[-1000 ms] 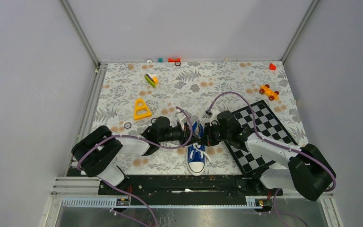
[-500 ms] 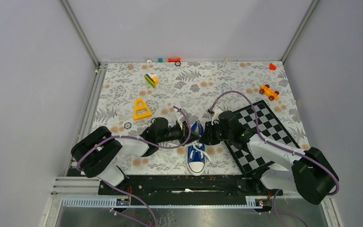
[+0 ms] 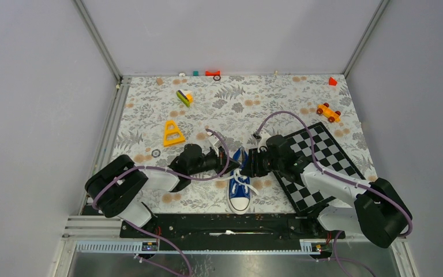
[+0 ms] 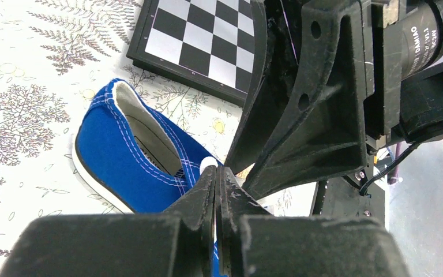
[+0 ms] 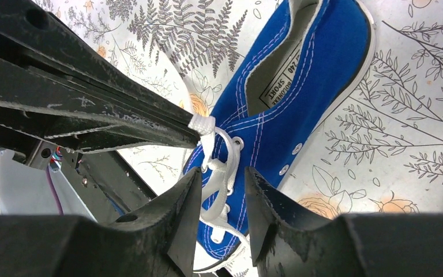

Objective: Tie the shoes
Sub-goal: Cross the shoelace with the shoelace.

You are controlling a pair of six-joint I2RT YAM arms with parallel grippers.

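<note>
Lying toe toward the arm bases on the floral table (image 3: 150, 112), the sneaker (image 3: 240, 189) sits between both grippers, with a chessboard (image 3: 323, 151) just to its right. The left gripper (image 4: 215, 173) is clenched on a white lace (image 5: 202, 123) above the eyelets. The right gripper (image 5: 222, 180), opposite, has its jaws parted, holding nothing.

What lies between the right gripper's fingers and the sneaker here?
In the right wrist view, the white lace runs up from the eyelets of the blue sneaker, between the open fingers of the right gripper; the left gripper pinches its top.
</note>
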